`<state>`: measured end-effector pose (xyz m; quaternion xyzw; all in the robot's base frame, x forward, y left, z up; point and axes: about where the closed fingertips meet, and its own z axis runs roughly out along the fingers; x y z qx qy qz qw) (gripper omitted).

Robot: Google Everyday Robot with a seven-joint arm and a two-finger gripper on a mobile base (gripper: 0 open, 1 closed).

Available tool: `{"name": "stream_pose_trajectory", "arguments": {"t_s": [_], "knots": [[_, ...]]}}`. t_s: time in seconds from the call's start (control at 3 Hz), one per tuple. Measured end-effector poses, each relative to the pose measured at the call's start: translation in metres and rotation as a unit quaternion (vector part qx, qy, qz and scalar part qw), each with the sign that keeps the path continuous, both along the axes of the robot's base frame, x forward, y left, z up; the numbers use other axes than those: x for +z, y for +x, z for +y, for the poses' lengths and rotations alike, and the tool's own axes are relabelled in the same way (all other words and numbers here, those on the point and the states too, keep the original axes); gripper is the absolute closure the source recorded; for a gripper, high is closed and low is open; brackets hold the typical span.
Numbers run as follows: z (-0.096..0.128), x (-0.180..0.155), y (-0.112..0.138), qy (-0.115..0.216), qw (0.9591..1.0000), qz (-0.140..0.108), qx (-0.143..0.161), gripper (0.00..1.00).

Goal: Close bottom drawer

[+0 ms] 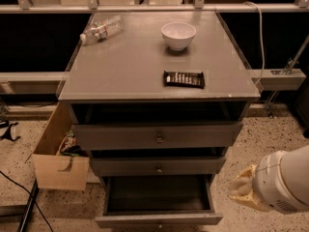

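Your gripper point(242, 190) hangs low right of bottom drawer point(158, 220), apart from it; open or closed, you cannot tell. Drawer stands pulled out.

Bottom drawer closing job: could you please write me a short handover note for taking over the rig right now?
The gripper hangs low at the right of the cabinet, level with the bottom drawer and apart from it.
The bottom drawer is pulled well out, much further than the middle drawer above it; its box looks empty.
Done: nothing yet, the drawer is not pushed in.
Left: bring the gripper to the drawer's front and push it in flush.
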<state>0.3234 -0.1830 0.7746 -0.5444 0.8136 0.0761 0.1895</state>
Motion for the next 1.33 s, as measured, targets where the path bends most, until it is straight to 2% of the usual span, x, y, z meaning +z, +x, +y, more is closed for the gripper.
{"name": "stream_pose_trajectory", "arguments": {"t_s": [0.33,0.67,1.0,1.33], "knots": [[0.0,-0.004,0.0,-0.002,1.0,-0.001,0.0,1.0],[-0.004,-0.038,-0.002,-0.014,0.9999,-0.004,-0.003,1.0],[-0.01,-0.126,-0.015,-0.016,0.9998,0.011,-0.011,1.0],[-0.016,-0.192,-0.023,0.003,0.9996,0.021,-0.018,1.0]]}}
